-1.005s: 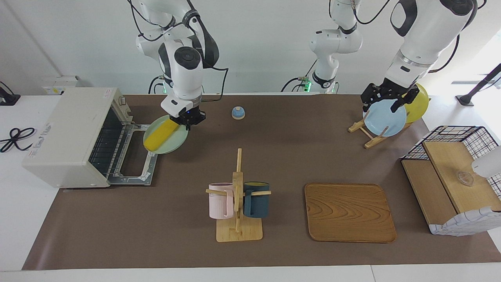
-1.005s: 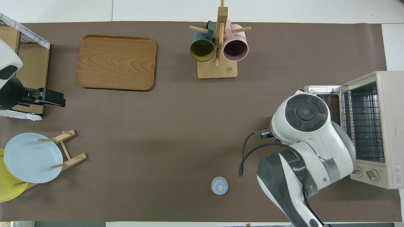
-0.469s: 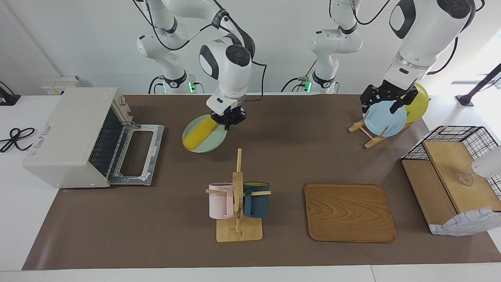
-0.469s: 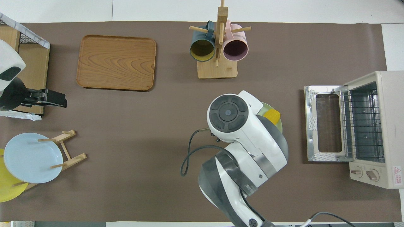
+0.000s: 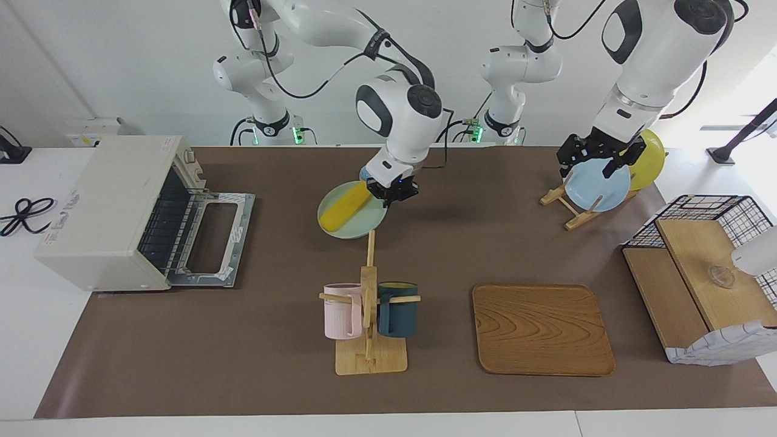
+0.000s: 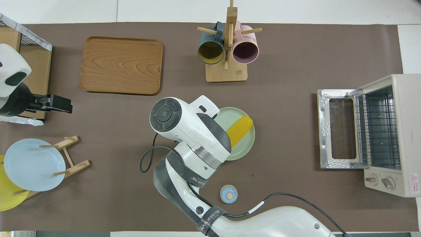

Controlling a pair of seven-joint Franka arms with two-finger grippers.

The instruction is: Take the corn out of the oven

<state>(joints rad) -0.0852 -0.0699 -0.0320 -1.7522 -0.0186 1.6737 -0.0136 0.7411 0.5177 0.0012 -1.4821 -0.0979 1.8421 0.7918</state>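
Observation:
The yellow corn lies on a pale green plate held up over the middle of the table, well away from the oven. My right gripper is shut on the plate's rim at the corn's end. From overhead, the corn and plate stick out from under the right arm's wrist, which hides the gripper. The oven's door lies open and its wire rack is bare. My left gripper hangs open over the table between the plate rack and the wooden tray.
A mug stand with a pink and a dark blue mug stands just beside the carried plate, farther from the robots. A wooden tray, a wire basket with boards and a small blue knob are also on the table.
My right gripper has carried the green plate with the corn away from the oven's open door to over the table's middle. The left arm has hardly moved.

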